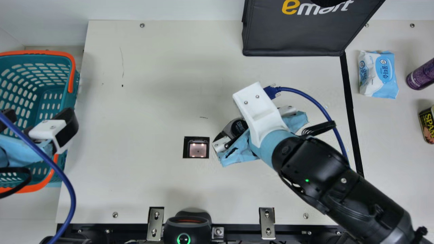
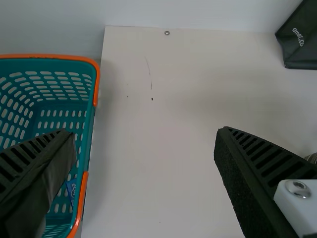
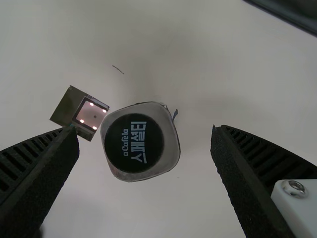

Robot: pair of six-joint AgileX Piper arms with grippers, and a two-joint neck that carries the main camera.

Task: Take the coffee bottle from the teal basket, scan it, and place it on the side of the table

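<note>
Against a pale wall, on a cream table: at far left, a teal basket, with the left gripper above, fingers spread wide, nothing between. Near the middle, a lit scanner set into the tabletop; just beside it, the coffee bottle, upright, cap up. Over the bottle, the right gripper, fingers well apart to either side of the cap, with hold of nothing. Farther right, a black bag, wipes, a purple can and a tin. Probably in hand: grasping the bottle. Best to centre the cap between the fingers, lower straight, then close evenly on the body; lift clear before swinging sideways, to avoid tipping the bottle or scraping the scanner. Already scanned or not, impossible to say.
</note>
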